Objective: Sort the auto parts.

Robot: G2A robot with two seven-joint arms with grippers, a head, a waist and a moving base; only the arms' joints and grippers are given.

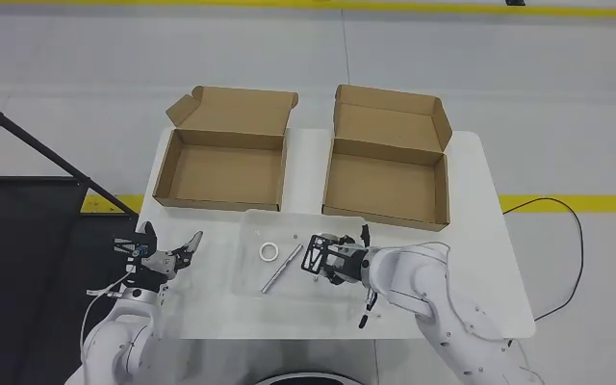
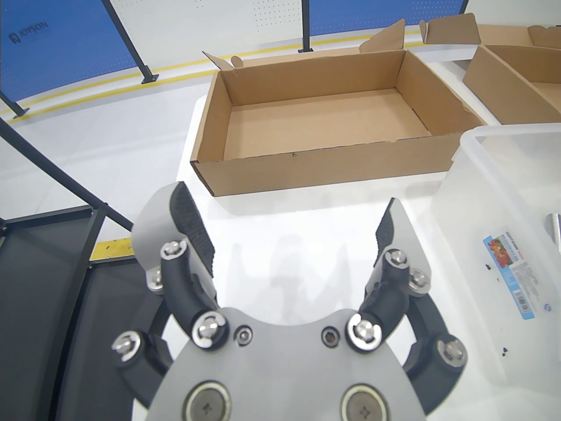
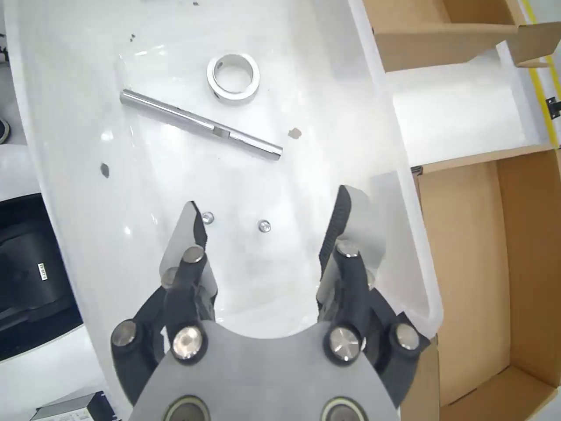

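Observation:
A clear plastic bin (image 1: 252, 223) sits at the table's front middle. In it lie a metal ring (image 1: 269, 252) (image 3: 233, 78), a metal rod (image 1: 281, 269) (image 3: 199, 125) and two small screws (image 3: 264, 226). My right gripper (image 1: 320, 258) (image 3: 267, 214) hangs open over the bin's right part, above the screws, the rod and ring just beyond it. My left gripper (image 1: 171, 247) (image 2: 289, 225) stands open and empty over bare table, left of the bin (image 2: 491, 186).
Two open cardboard boxes stand behind the bin, a left box (image 1: 223, 173) (image 2: 315, 120) and a right box (image 1: 385, 188) (image 3: 495, 273), both with nothing inside. A black frame (image 1: 38, 221) stands off the table's left edge. A cable (image 1: 568, 250) hangs off the right.

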